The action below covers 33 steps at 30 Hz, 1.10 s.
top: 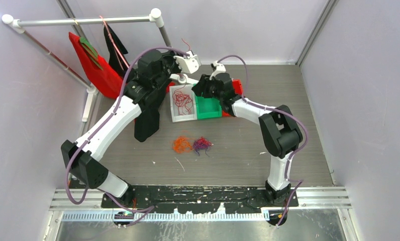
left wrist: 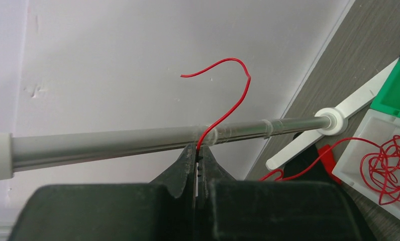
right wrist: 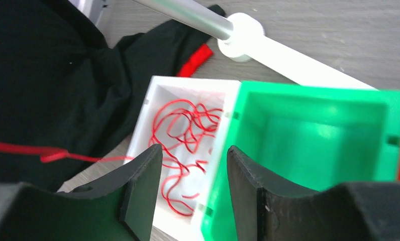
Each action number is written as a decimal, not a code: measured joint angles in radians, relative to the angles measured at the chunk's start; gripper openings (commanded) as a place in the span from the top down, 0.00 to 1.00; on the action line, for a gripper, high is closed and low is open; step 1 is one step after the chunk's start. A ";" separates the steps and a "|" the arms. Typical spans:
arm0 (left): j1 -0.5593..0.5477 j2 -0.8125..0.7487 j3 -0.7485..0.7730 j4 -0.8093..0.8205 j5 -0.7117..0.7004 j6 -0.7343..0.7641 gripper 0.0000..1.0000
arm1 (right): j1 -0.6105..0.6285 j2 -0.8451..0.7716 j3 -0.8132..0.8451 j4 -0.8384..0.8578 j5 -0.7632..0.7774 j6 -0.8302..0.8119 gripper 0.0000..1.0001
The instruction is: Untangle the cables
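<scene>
The table (top: 248, 150) carried a clothes rack (top: 87, 21) along its back-left corner, with a red garment (top: 95, 70) and a black garment (right wrist: 47, 75) hanging from it. Toward the back edge, at the middle, a white bin (top: 183, 119) stood touching a green bin (top: 208, 115).

The red cable (left wrist: 389, 168) lay mostly as a loose clump inside the white bin. An orange clump (top: 181, 144) and a purple clump (top: 202, 145) sat side by side on the bare middle of the table, well apart from the bins.

The right gripper (right wrist: 194, 153) hung over the seam between the two bins, its fingers spread and grasping nothing. The left gripper (left wrist: 196, 152) was raised near the rack's rod, clenched on one strand of the red cable, whose free end curled above it.

The risks, as I judged them:
- A further pull might lift the whole clump out of the bin or tighten its loops, since nothing pinned it down.
- The thin strand could slip from the pinch.
- The strand could catch on the rod.
</scene>
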 measured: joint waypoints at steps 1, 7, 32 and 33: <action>0.000 0.008 0.000 -0.001 0.000 -0.002 1.00 | -0.010 -0.014 -0.022 -0.002 0.003 0.003 0.44; 0.002 0.027 -0.024 0.001 0.002 -0.006 1.00 | -0.074 -0.151 -0.182 0.003 0.030 0.028 0.45; 0.021 0.277 -0.153 -0.114 0.013 -0.159 1.00 | -0.126 -0.501 -0.510 0.071 0.137 0.063 0.48; 0.024 0.293 -0.153 -0.114 0.009 -0.159 1.00 | -0.127 -0.508 -0.516 0.071 0.140 0.065 0.48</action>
